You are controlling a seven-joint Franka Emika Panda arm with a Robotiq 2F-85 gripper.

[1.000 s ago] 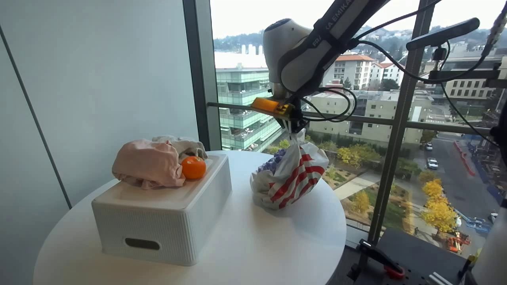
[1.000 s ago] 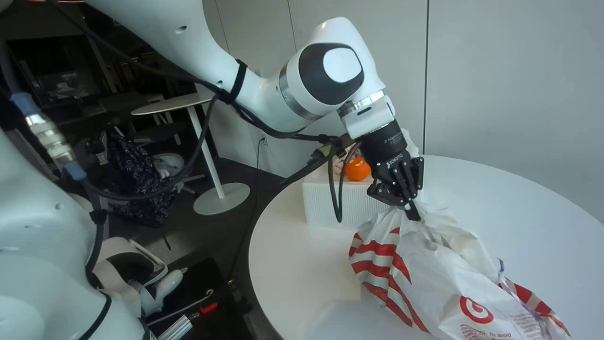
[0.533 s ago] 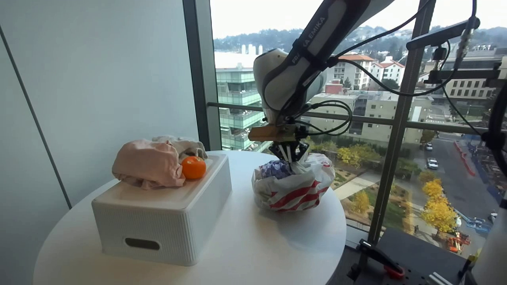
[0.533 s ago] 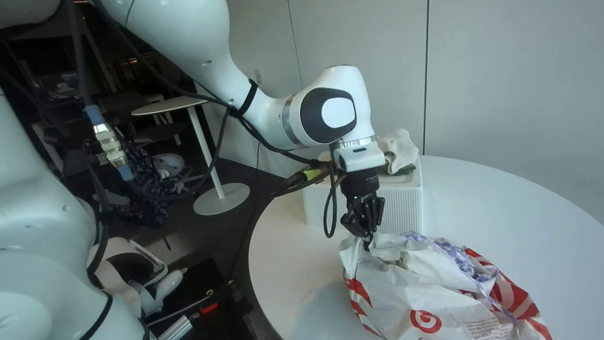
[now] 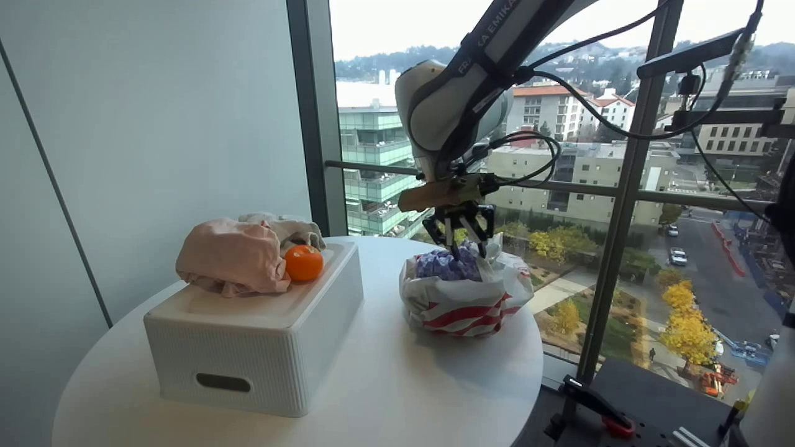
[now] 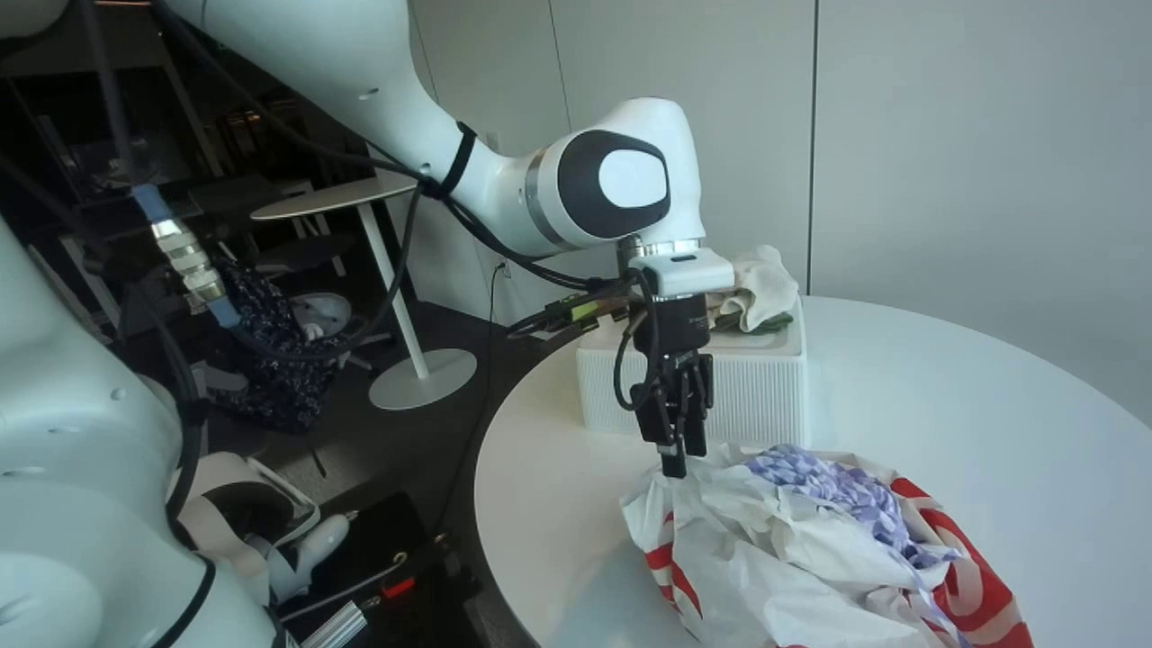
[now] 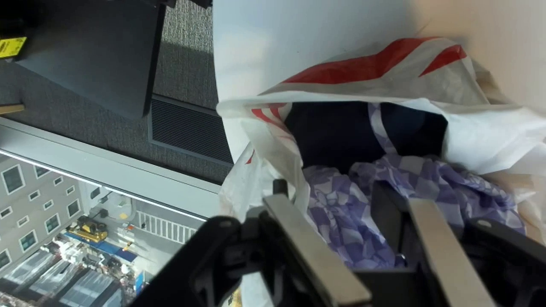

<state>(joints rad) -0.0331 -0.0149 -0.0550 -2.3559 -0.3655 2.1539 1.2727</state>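
Observation:
A white plastic bag (image 5: 466,313) with red stripes lies slumped on the table, its mouth facing up. Inside it, purple-and-white checked cloth (image 7: 341,213) shows; the same cloth (image 6: 837,490) peeks out in both exterior views. My gripper (image 5: 469,252) hangs pointing down over the bag's mouth, its jaws parted. In the wrist view the gap of the gripper (image 7: 332,189) has the cloth behind it and nothing clamped. Crumpled bag plastic (image 7: 256,183) lies close by the left finger; whether it touches, I cannot tell.
A white ribbed box (image 5: 230,354) stands on the round white table (image 5: 385,391). On its lid rest a pink cloth bundle (image 5: 233,257), an orange fruit (image 5: 304,262) and a pale cloth (image 6: 760,283). Beyond the table is a large window.
A second ago the shut gripper held the bag's plastic gathered upward. It came down, then rose slightly while the jaws parted and let the plastic go. The bag sagged, exposing more purple cloth.

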